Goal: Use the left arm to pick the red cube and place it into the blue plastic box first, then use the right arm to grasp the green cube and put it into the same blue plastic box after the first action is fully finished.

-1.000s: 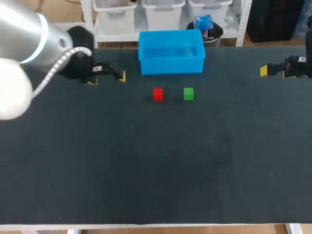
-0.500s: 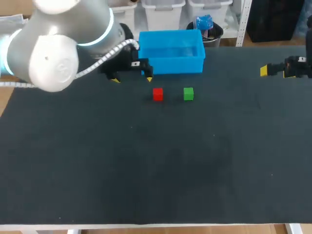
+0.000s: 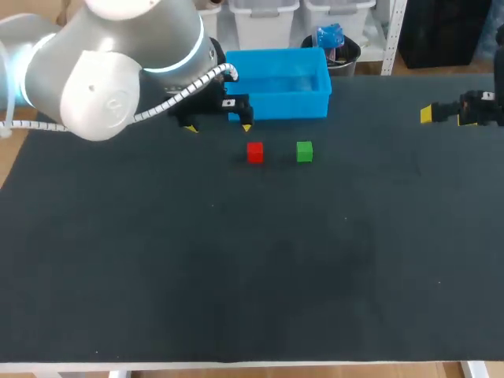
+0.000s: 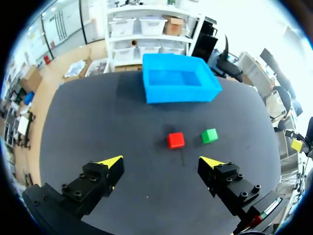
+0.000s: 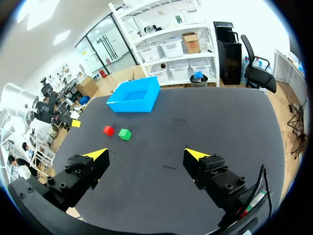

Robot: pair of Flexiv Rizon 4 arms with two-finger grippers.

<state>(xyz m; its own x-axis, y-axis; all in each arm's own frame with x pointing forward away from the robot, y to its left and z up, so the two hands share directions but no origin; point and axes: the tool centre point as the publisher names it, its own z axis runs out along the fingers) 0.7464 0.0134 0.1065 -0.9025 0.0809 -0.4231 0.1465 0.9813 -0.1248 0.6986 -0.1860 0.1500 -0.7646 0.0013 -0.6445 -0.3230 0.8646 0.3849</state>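
Note:
A small red cube (image 3: pixel 254 152) lies on the dark table with a green cube (image 3: pixel 305 151) just to its right. Behind them stands the blue plastic box (image 3: pixel 277 83), with nothing inside. My left gripper (image 3: pixel 219 127) hovers open, behind and to the left of the red cube, close to the box's front left corner. In the left wrist view the red cube (image 4: pixel 175 140) lies ahead of the left gripper (image 4: pixel 164 160), between its spread fingers, with the green cube (image 4: pixel 210 135) beside it. My right gripper (image 3: pixel 426 114) stands open at the far right, away from both cubes.
The dark table (image 3: pixel 252 268) stretches wide in front of the cubes. My left arm's big grey body (image 3: pixel 110 63) hangs over the table's back left part. In the right wrist view the blue box (image 5: pixel 135 95) and both cubes lie far ahead of the gripper.
My left arm has swung right from the table's left side toward the box and the red cube, still open. The right arm and both cubes have kept still.

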